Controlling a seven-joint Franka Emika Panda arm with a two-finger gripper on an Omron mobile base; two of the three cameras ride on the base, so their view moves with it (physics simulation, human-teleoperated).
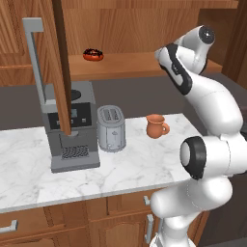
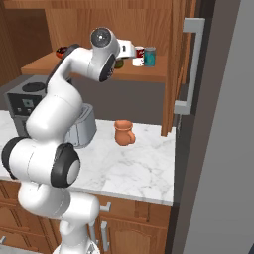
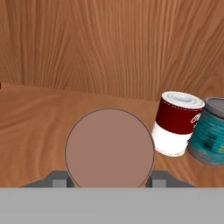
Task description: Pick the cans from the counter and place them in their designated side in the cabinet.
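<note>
Up on the left base view, the white arm reaches toward the cabinet's shelf board [image 1: 125, 65], where a dark red, doughnut-like thing [image 1: 93, 54] lies at the left. Below, on the marble counter [image 1: 140, 169], a grey coffee machine [image 1: 70, 128] stands at the left, a silver toaster [image 1: 111, 128] just beside it, and an orange mug [image 1: 156, 126] farther right. A tall narrow wooden door [image 1: 61, 67] hangs open in front of the coffee machine.

From the right base view, the arm's hand is over the shelf, its tip hidden behind the wrist. Just right of it stand the white can with dark red bands [image 2: 139, 56] and a teal-blue can [image 2: 150, 56], close together. The mug [image 2: 124, 132] sits on the counter below, well apart from them.

Looking along the hand, the gripper [image 3: 109, 180] is pressed onto a reddish-brown can [image 3: 109, 148], whose round flat end faces the camera between the two fingertips. This can is over the shelf board [image 3: 35, 131]. To its right the white-and-red can [image 3: 177, 124] stands near, touching or nearly touching the teal-blue can [image 3: 211, 131]. Wooden back wall [image 3: 113, 43] is behind all three.
</note>
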